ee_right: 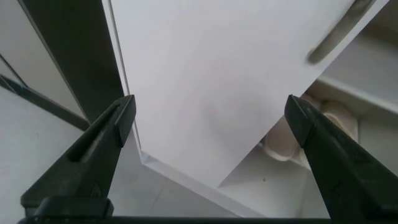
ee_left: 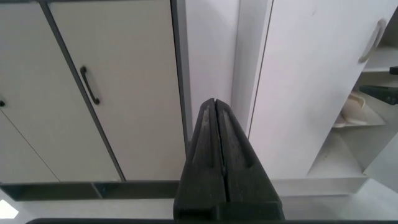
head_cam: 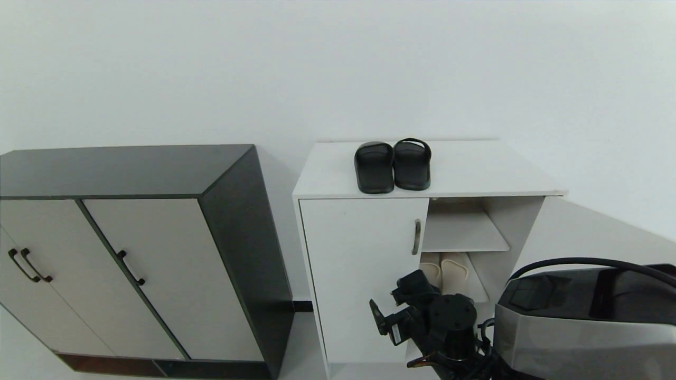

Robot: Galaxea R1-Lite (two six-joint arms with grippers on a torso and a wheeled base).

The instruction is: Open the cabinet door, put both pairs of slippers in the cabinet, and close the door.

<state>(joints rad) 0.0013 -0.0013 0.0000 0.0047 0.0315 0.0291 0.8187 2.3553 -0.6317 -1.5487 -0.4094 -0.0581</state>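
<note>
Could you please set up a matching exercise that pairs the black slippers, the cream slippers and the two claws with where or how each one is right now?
Column one:
1. black slippers
2. cream slippers
3. left claw
4. right claw

Column two:
A. open, facing the shut door of the white cabinet
B. on the lower shelf in the cabinet's open side
C. shut, holding nothing
D. side by side on top of the white cabinet

Pairs: 1-D, 2-B, 3-C, 4-A.
</note>
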